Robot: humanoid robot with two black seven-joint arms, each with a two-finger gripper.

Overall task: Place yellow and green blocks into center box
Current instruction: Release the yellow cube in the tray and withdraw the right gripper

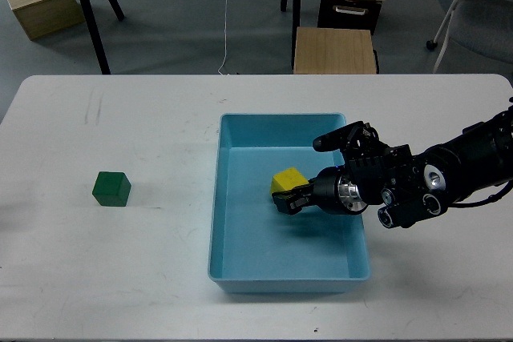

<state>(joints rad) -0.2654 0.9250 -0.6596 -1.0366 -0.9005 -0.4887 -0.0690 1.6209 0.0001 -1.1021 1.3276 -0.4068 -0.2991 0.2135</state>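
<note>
The yellow block [287,180] is low inside the light blue box [216,214] at the table's middle, at or just above its floor. My right gripper [288,201] reaches in from the right over the box's right wall. It is shut on the yellow block's lower near side. The green block [111,188] sits alone on the white table at the left, well away from the box. My left gripper is out of view.
The white table [120,278] stretches to the front and left of the box. Beyond its far edge stand a wooden stool [334,50], a white case, tripod legs [94,6] and a chair base at the right.
</note>
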